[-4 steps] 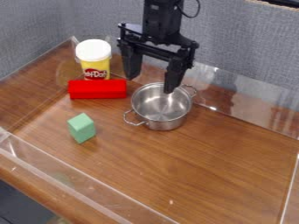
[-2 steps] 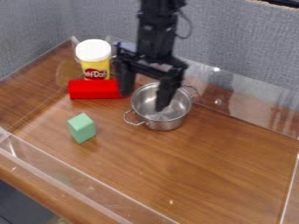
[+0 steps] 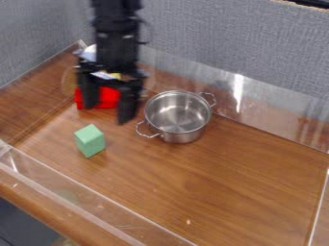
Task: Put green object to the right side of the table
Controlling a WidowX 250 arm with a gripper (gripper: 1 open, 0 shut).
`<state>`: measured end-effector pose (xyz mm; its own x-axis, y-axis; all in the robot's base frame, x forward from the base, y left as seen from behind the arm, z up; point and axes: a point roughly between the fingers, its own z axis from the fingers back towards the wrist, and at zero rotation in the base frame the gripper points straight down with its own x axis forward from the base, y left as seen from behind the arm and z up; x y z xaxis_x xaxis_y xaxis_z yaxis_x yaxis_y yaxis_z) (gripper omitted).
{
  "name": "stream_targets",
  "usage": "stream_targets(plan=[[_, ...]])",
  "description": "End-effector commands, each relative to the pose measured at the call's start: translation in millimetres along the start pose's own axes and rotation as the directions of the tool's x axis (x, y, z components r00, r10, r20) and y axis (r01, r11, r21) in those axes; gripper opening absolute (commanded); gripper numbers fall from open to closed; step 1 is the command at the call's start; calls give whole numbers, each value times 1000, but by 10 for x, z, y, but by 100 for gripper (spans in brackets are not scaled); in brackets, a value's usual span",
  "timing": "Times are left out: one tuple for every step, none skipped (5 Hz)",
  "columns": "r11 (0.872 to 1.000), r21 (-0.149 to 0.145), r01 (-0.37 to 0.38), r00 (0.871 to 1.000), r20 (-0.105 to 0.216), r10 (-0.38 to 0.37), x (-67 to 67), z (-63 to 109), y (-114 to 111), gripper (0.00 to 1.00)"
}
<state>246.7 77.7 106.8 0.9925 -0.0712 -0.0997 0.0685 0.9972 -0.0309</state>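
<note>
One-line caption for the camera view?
Open pincer above red block, green cube untouched left of steel pot.

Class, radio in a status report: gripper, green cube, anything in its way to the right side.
Gripper open, empty, over the red block. Green cube untouched, left-centre of table. Steel pot sits to its right, possibly in the path.

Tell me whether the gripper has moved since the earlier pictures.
Yes. The gripper has swung left, away from the steel pot, toward the green cube.

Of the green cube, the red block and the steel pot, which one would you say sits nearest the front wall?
The green cube. It sits alone on the left, nearer the front wall than the pot or the red block.
</note>
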Motion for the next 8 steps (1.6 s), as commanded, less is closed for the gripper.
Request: stream_targets(plan=[[1000,29,-1,998,63,-1,-94,64,276,100],[999,35,12,997,71,-14,-106,-74,443,100],[999,32,22,997,67,-24,-74,-159,456,100],[999,28,40,997,64,-41,-40,-249,449,100],[998,29,63,996,67,-65,3,-350,432,100],[996,27,90,993,71,-92,38,-438,409,100],[993,26,114,990,81,-116,72,-519,381,100],[993,16,121,989,87,-122,100,-583,368,100]])
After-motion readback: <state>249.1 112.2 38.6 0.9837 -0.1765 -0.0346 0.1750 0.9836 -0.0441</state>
